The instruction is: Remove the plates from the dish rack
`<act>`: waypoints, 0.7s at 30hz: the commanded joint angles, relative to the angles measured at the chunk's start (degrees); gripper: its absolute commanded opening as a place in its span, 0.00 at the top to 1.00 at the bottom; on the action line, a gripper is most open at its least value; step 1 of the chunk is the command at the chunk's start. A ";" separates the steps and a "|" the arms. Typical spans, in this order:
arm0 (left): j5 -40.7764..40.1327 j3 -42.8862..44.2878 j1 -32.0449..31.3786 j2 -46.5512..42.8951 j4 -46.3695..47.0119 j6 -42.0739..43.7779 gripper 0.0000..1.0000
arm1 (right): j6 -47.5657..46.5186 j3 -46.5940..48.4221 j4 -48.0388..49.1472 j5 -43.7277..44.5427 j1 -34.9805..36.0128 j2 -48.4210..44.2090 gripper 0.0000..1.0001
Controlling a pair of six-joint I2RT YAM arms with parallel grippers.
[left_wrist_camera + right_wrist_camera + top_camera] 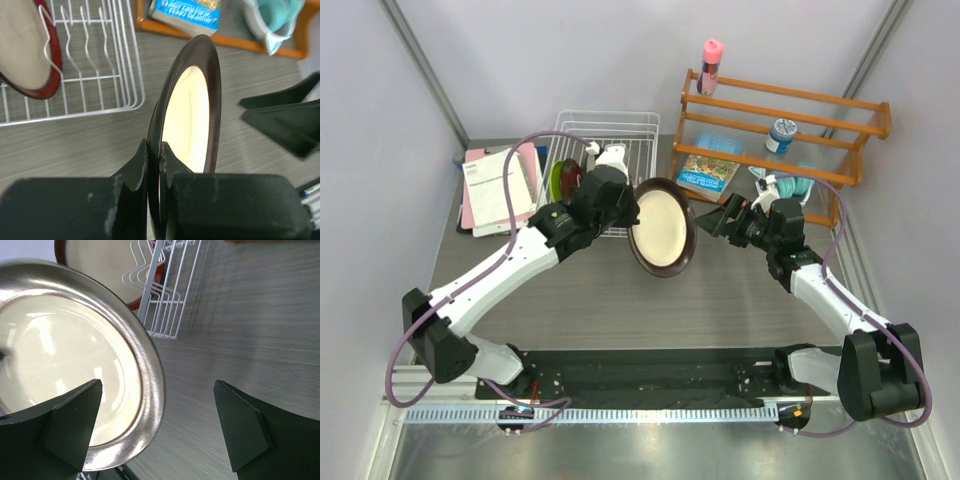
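My left gripper is shut on the rim of the large grey-rimmed cream plate and holds it on edge above the table, to the right of the white wire dish rack. The left wrist view shows both fingers clamped on the plate at its near rim, at the left gripper. A dark-red-rimmed cream plate stands in the rack, with a lime green plate and a red plate beside it. The right gripper is open, and the held plate's edge is just beyond its fingertips.
An orange-brown wooden shelf rack stands at the back right with a pink bottle, a blue-lidded jar, a book and a teal cup. Papers and a pink folder lie left of the dish rack.
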 commanded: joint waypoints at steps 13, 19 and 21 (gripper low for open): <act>8.86 -8.28 2.19 -7.38 24.87 -11.33 1.00 | 19.03 -9.64 38.77 -16.78 0.20 9.12 0.45; 8.34 -11.28 2.27 -8.43 26.46 -11.94 1.00 | 24.40 -11.83 48.34 -18.81 0.20 11.94 0.99; 9.12 -11.54 2.27 -8.43 26.37 -11.59 1.00 | 25.54 -12.27 50.46 -19.42 0.11 12.46 0.99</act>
